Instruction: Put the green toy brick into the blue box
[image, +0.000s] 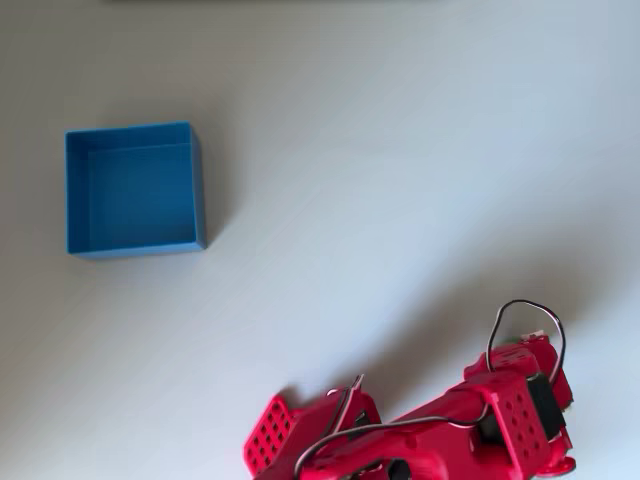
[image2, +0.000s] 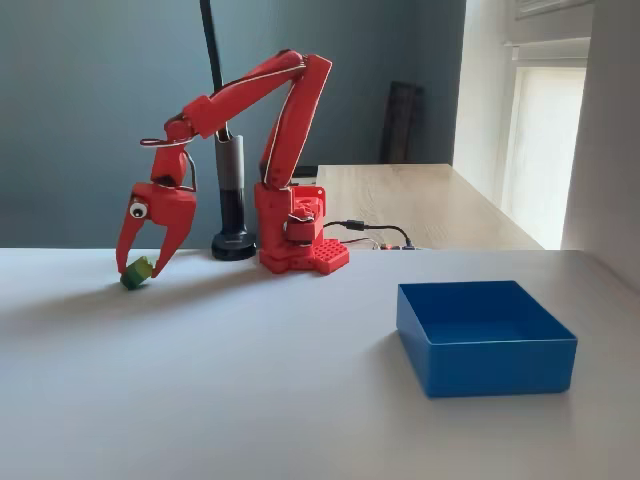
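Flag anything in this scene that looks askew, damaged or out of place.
One thing: in the fixed view the green toy brick sits tilted, one corner down, between the fingertips of the gripper, not flat on the white table. The blue box stands square, upright and empty. Nothing looks spilled or damaged.

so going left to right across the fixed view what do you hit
gripper over the green toy brick (they overlap) → black lamp post → red arm base → blue box
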